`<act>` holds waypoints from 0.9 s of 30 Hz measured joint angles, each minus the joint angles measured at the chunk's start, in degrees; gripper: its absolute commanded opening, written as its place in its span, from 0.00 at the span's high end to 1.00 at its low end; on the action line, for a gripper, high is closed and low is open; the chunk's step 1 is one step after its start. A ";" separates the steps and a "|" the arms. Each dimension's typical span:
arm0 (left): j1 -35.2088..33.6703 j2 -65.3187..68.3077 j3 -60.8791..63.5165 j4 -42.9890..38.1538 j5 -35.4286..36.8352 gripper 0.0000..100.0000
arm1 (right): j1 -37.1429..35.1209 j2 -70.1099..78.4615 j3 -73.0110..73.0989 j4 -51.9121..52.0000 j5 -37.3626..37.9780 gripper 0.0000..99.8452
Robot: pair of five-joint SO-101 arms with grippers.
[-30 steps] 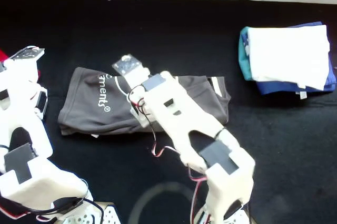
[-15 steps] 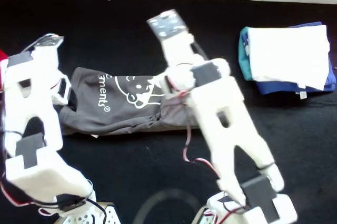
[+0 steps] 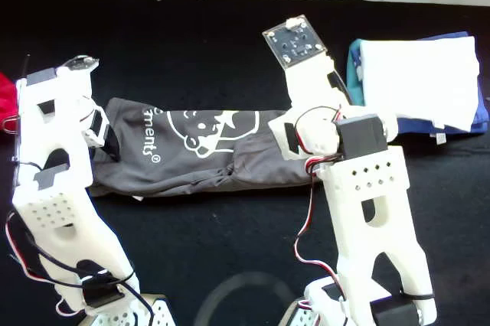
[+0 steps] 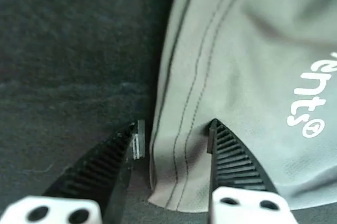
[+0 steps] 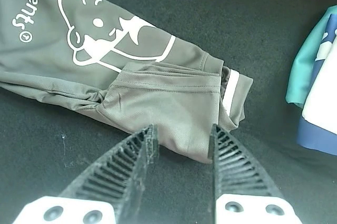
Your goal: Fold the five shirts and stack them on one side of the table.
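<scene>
Left gripper (image 4: 175,128) fingers open astride grey shirt (image 4: 247,50) left hem; right gripper (image 5: 182,129) fingers open over right end, seemingly poised for folding.

The left gripper (image 4: 175,129) stood open over the hemmed edge of a grey shirt (image 4: 247,50) that lay on the black table cover (image 4: 79,50). Its two black ridged fingers (image 4: 108,155) straddled that edge. One was above the bare cover just beside the cloth, and the other was above the shirt itself. Whether either tip touched the fabric could not be told. Parallel stitching lines (image 4: 181,145) ran along the hem and passed between the fingers, where the shirt's corner also lay. White lettering (image 4: 310,98) showed on the shirt, well apart from the hem. Each finger ended in a white mount (image 4: 58,211) with two holes.
</scene>
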 measured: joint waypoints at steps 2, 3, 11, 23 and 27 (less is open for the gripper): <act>0.26 1.93 -1.85 0.18 0.00 0.79 | 0.00 0.00 0.00 0.00 0.00 0.84; 0.35 2.73 -2.64 0.44 0.00 0.79 | 0.00 0.00 0.00 0.00 0.00 0.84; 2.37 7.47 -9.67 8.18 0.09 1.00 | 0.00 0.00 0.00 0.97 0.00 0.84; -6.15 10.46 -17.05 11.60 -6.95 0.99 | 8.35 -0.62 2.02 5.19 0.00 0.84; -13.01 11.08 -22.68 15.38 -10.11 0.99 | 10.02 -0.79 6.59 5.01 0.00 0.84</act>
